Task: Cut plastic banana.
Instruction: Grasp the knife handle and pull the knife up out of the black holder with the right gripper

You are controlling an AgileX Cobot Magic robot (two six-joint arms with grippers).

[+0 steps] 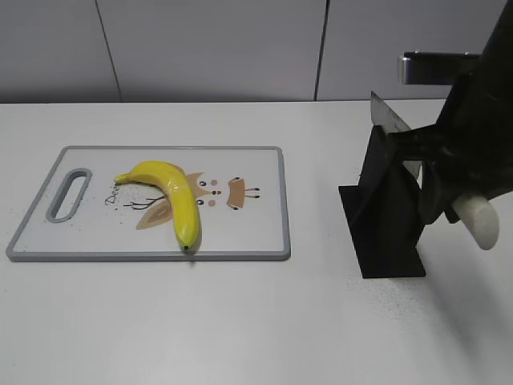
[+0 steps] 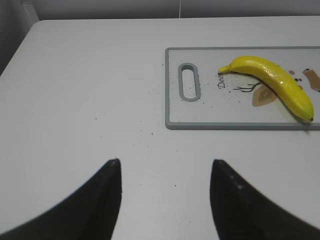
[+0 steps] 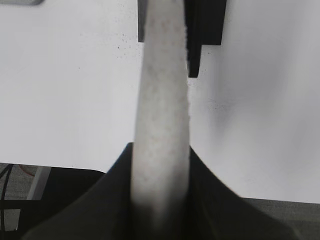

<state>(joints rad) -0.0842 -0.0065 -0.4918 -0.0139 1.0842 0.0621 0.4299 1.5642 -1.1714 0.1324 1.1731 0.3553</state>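
While my right gripper (image 3: pixel 161 200) pinches the knife handle (image 3: pixel 162 115) above the stand (image 1: pixel 385 208), my left gripper (image 2: pixel 165 172) hangs spread, banana (image 2: pixel 275 85) ahead-right on the board (image 2: pixel 175 90).

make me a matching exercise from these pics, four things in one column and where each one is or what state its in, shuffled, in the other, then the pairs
Things
1. banana
2. knife
3. left gripper
4. black stand

Places or states
A. open, over bare table, holding nothing
B. lying on the cutting board
C. upright on the table, right of the board
D. white handle held in the right gripper

Pairs: 1-B, 2-D, 3-A, 4-C
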